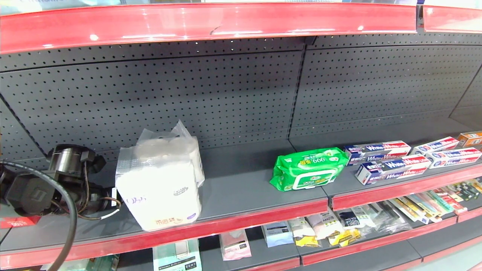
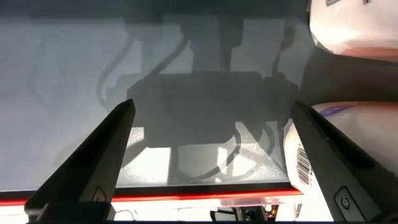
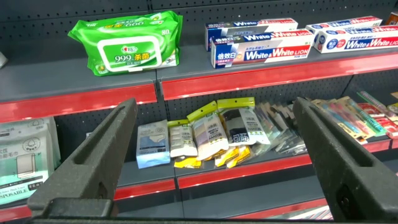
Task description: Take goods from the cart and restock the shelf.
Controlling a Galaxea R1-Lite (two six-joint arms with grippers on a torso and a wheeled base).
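a white plastic-wrapped toilet paper pack (image 1: 160,188) is sitting at the front lip of the grey red-edged shelf (image 1: 244,188). the left gripper (image 2: 211,104) is hanging released just beside it; pulling back might be snagging the wrap, toppling it.

Tissue pk (image 1: 160,184) + wipes (image 1: 307,168) — mid shelf (image 1: 241,190)

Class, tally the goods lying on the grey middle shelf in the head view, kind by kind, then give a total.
White plastic-wrapped tissue roll packs: 2
Green soft wet-wipes pack: 1
Blue-and-white toothpaste boxes: 4
Orange box cut off at the edge: 1
Red pack at the left edge: 1
Total: 9
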